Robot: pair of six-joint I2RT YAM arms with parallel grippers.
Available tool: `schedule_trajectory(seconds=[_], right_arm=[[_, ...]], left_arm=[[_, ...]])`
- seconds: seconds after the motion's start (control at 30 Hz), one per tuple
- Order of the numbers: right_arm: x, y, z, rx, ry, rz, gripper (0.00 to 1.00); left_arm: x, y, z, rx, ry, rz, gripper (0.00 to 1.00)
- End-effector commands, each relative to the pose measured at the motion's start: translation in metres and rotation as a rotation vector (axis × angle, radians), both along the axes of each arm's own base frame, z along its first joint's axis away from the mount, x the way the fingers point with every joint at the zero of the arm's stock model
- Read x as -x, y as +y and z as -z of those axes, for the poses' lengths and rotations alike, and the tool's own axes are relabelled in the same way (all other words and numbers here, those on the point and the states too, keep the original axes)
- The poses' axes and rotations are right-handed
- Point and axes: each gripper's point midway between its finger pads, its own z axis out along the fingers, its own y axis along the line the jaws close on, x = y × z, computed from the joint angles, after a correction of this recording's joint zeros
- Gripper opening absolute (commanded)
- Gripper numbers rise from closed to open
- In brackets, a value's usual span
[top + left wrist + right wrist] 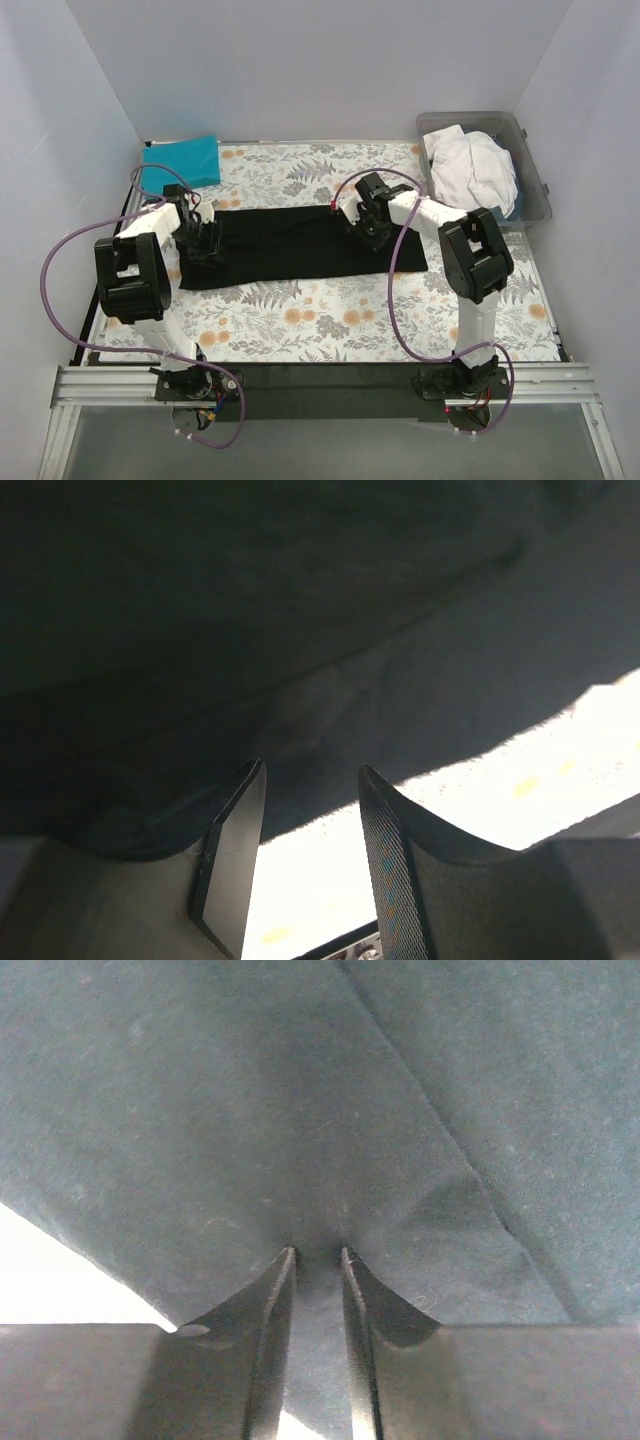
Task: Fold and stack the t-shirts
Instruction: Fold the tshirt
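Black t-shirt (290, 245) flat, one teal t-shirt (182, 160), one white t-shirt (470, 165) in tub (470, 116)

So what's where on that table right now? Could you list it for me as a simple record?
black t-shirt: lying flat as a long strip across the middle of the floral cloth
teal t-shirt: folded, far left corner
white t-shirt: crumpled inside the clear tub, far right
left gripper: at the black t-shirt's left end, fingers apart at its edge; grip unclear
right gripper: on the strip's right part, closing on black cloth
stack: not yet started
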Motion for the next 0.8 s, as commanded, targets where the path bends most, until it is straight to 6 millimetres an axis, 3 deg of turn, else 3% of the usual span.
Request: schedule_trajectory(seconds=[0.0,0.03,0.07,0.1,0.13,0.17,0.23,0.27,0.3,0.33,0.37,0.4,0.43,0.47,0.5,0.53,0.63,0.67,0.77], right_arm=[[0.081,-0.040,0.037,0.162,0.240,-0.073,0.30],[0.092,-0.039,0.038,0.157,0.263,-0.095,0.29],[0.119,-0.043,0.045,0.179,0.314,-0.132,0.29],[0.130,-0.040,0.040,0.165,0.320,-0.155,0.28],[0.152,-0.031,0.040,0.150,0.353,-0.209,0.28],[0.174,-0.035,0.042,0.158,0.396,-0.239,0.28],[0.207,-0.021,0.033,0.097,0.454,-0.308,0.28],[0.233,-0.013,0.031,0.095,0.493,-0.376,0.28],[0.246,-0.003,0.024,0.058,0.508,-0.412,0.28],[0.272,0.015,0.016,0.000,0.560,-0.484,0.28],[0.284,0.027,0.009,-0.035,0.583,-0.501,0.28],[0.290,0.045,-0.002,-0.091,0.590,-0.535,0.28],[0.307,0.063,-0.018,-0.165,0.620,-0.592,0.29],[0.310,0.072,-0.026,-0.189,0.607,-0.617,0.29],[0.308,0.079,-0.035,-0.214,0.577,-0.638,0.30],[0.299,0.088,-0.046,-0.250,0.543,-0.638,0.30],[0.274,0.093,-0.066,-0.326,0.494,-0.582,0.33],[0.266,0.092,-0.069,-0.335,0.478,-0.564,0.33],[0.229,0.086,-0.067,-0.323,0.402,-0.477,0.33]], left_arm=[[-0.015,0.007,0.008,-0.049,-0.017,-0.009,0.41],[-0.017,0.007,0.010,-0.054,-0.013,-0.004,0.41],[-0.021,0.006,0.012,-0.054,-0.013,-0.001,0.41],[-0.028,0.003,0.015,-0.054,-0.011,0.016,0.41],[-0.033,0.001,0.017,-0.057,-0.015,0.032,0.42],[-0.036,-0.002,0.027,-0.055,0.010,0.046,0.41],[-0.059,-0.015,0.023,-0.062,-0.024,0.105,0.41],[-0.064,-0.022,0.037,-0.052,0.005,0.129,0.41],[-0.074,-0.035,0.037,-0.039,0.001,0.162,0.41],[-0.104,-0.046,0.023,-0.034,-0.064,0.185,0.41],[-0.116,-0.055,0.034,-0.011,-0.045,0.200,0.41],[-0.124,-0.075,0.025,0.063,-0.051,0.229,0.42],[-0.161,-0.084,-0.003,0.073,-0.153,0.230,0.42],[-0.169,-0.093,-0.001,0.101,-0.146,0.241,0.43],[-0.171,-0.106,-0.015,0.143,-0.155,0.265,0.44],[-0.191,-0.110,-0.040,0.140,-0.238,0.270,0.45],[-0.205,-0.103,-0.075,0.087,-0.341,0.254,0.46],[-0.203,-0.100,-0.090,0.073,-0.373,0.249,0.46],[-0.193,-0.097,-0.111,0.055,-0.423,0.233,0.47]])
